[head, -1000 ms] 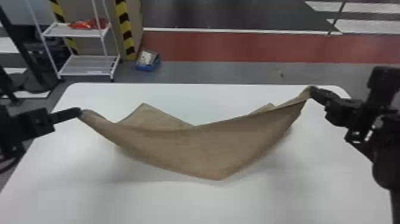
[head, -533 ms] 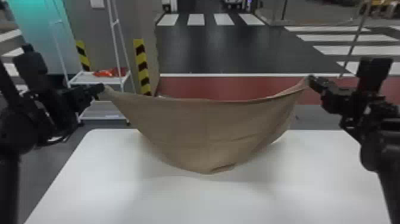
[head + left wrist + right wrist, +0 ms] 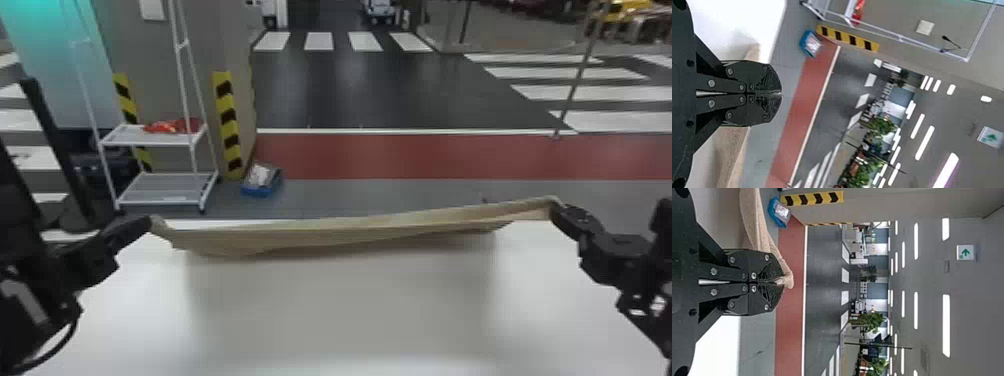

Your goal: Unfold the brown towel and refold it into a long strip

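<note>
- Brown towel (image 3: pixel 350 232) is stretched above the table (image 3: pixel 350 320) at 12 o'clock, its ends clenched by the left gripper (image 3: pixel 147 223) at 10 o'clock and the right gripper (image 3: pixel 555 208) at 2 o'clock
- Light, limp cloth is suggested, easily creased if slackened; hold is best taken at opposite corners

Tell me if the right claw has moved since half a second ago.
Yes. In the head view, the right claw has risen.
</note>
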Controlling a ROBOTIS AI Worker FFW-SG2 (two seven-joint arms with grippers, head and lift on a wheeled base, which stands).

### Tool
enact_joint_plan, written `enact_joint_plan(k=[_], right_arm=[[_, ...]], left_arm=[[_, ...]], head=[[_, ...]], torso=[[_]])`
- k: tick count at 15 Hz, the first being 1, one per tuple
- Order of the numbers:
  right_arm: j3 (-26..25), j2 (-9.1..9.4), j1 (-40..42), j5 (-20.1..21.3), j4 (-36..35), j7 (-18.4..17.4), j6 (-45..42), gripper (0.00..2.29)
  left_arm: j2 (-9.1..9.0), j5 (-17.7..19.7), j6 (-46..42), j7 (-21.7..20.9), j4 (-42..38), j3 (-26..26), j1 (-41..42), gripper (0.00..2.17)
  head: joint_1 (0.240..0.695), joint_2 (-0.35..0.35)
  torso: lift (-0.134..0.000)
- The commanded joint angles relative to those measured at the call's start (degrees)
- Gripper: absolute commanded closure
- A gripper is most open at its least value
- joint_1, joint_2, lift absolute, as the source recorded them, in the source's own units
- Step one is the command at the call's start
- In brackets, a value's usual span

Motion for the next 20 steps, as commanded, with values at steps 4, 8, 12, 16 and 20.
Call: enact_joint_plan(k=[4,8,12,16,20], right_arm=[[-0.91,0.55,11.67,-1.65,1.08,1.11,-6.42,1.33],[-2.84,0.81,17.64,-1.91,-1.38,1.99,-8.35,1.33],[-5.92,1.34,23.88,-2.00,-7.54,2.78,-8.70,1.33],[-10.05,3.18,28.63,-2.44,-13.25,5.94,-6.77,1.33],[-14.97,5.56,34.08,-3.93,-19.31,9.20,-5.54,1.33]], left_arm=[[-2.10,0.78,-0.15,0.01,-1.19,-1.26,11.85,1.71],[-2.81,0.86,-0.33,1.33,-4.70,-0.29,17.12,1.71],[-3.33,1.04,0.55,3.53,-13.58,1.38,23.27,1.71],[-5.53,2.01,15.14,5.02,-23.51,2.78,28.63,1.70],[-7.46,2.09,24.63,7.04,-30.81,4.10,32.06,1.70]], head=[[0.695,-0.053],[0.695,-0.066],[0.695,-0.073],[0.695,-0.098],[0.695,-0.159]], torso=[[-0.123],[-0.123],[-0.123],[-0.123],[-0.123]])
